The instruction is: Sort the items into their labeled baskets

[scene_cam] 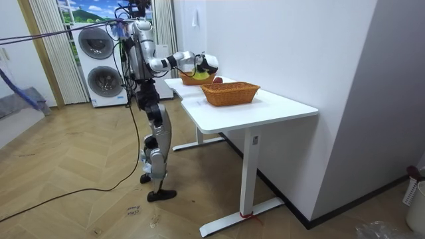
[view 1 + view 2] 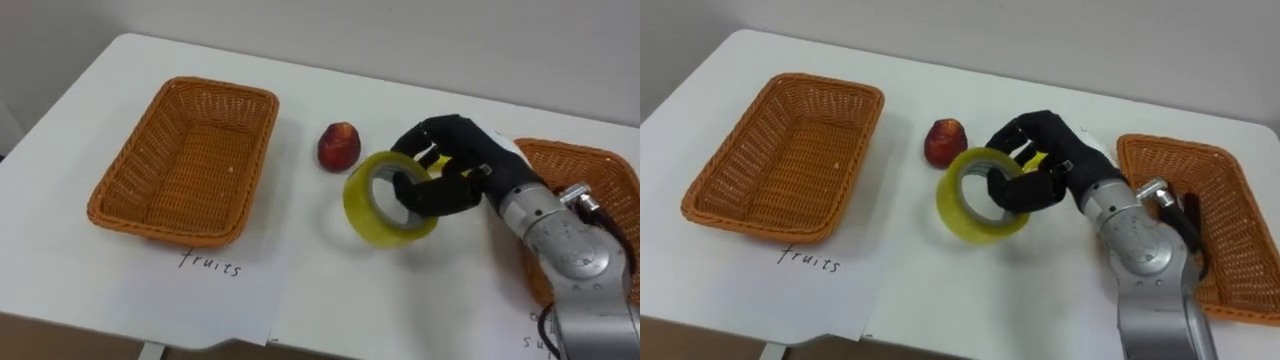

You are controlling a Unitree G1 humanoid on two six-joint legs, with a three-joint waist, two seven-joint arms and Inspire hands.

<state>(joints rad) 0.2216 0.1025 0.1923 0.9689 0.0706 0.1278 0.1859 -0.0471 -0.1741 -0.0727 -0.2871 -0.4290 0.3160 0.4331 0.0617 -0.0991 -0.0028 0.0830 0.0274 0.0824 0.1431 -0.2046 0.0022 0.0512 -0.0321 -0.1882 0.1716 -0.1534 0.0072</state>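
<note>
The right hand (image 2: 455, 160), black-fingered on a silver forearm, is out over the white counter (image 2: 420, 290) with its fingers hooked through the hole of the yellow ring-shaped roll of tape (image 2: 385, 205), clamped on its wall. The roll sits at the hand's 8 o'clock, tipped up on edge with its opening facing the camera. I can't tell whether its lower rim touches the counter.

At the roll's 11 o'clock, just beside it but apart, the small round red fruit (image 2: 339, 147) lies on the counter, at 9 o'clock from the fingertips.

Further out at 9 o'clock is the rectangular woven wicker basket (image 2: 120, 185), well apart from the hand, its near edge resting on a white sheet of paper (image 2: 230, 300) with handwriting on it. At the hand's 3 o'clock a second matching wicker basket (image 2: 580, 160) sits, partly covered by the forearm.

The count: one roll of tape, one red fruit, two baskets, two sheets of paper.

In the room view the robot stands upright at the counter's far end, arm stretched forward over it, with two stacked white washing machines (image 1: 99, 63) behind.
</note>
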